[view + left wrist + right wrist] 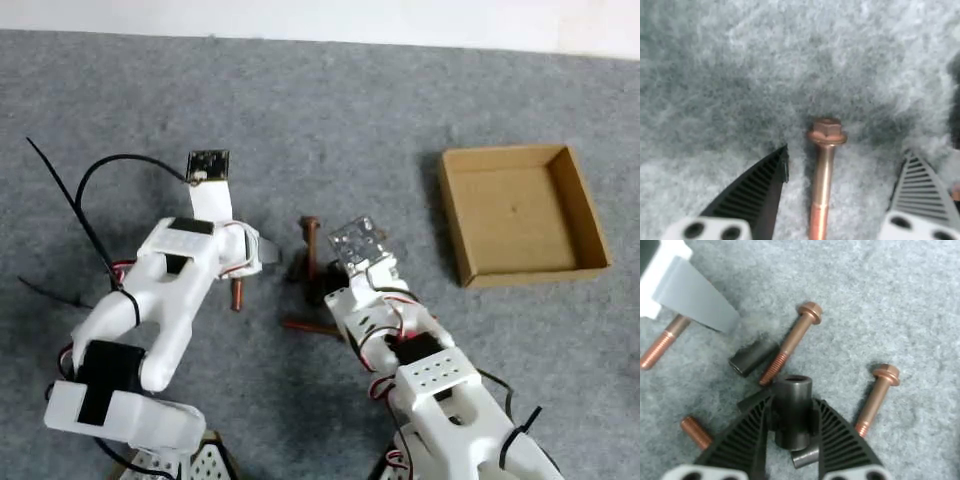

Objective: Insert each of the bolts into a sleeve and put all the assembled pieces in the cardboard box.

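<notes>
My left gripper (846, 150) is open and low over the grey carpet, with a copper bolt (824, 175) lying between its two fingers, head pointing away. In the high view that bolt (237, 293) lies just below the left gripper (252, 265). My right gripper (792, 405) is shut on an upright black sleeve (792, 415), its bore facing up. Two more bolts (792, 340) (877, 397) lie around it, and a second sleeve (752, 357) lies on its side. The right gripper (320, 287) is at the table's middle. The cardboard box (455, 225) stands open at the right.
Another dark sleeve (805, 456) lies under the right gripper's fingers. A short copper stub (696, 431) shows beside them. The left arm's grey finger (695, 297) covers part of a bolt (662, 347). Bare carpet stretches between the bolts and the box.
</notes>
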You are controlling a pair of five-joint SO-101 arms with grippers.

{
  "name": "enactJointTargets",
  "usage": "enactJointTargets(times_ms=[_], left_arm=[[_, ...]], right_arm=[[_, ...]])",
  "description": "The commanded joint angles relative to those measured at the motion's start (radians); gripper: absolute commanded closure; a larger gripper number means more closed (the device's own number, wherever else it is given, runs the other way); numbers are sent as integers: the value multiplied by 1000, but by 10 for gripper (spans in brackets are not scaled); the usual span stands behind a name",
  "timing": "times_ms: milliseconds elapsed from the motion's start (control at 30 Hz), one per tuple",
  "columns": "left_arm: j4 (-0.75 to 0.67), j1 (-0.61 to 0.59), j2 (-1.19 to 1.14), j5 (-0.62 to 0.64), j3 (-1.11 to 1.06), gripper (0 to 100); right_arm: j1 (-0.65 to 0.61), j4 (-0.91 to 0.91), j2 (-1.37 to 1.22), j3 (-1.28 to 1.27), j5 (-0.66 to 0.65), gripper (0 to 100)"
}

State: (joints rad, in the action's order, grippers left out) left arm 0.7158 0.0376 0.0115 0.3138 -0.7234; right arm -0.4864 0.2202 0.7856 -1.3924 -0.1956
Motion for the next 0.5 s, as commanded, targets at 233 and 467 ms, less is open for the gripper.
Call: enactJointTargets(times_ms=[233, 467], left_arm=[[83, -12, -99, -8, 131, 675], [84, -12, -99, -2, 134, 679]], right_arm=[[13, -31, 24, 5, -9, 995], [13, -31, 24, 5, -9, 995]])
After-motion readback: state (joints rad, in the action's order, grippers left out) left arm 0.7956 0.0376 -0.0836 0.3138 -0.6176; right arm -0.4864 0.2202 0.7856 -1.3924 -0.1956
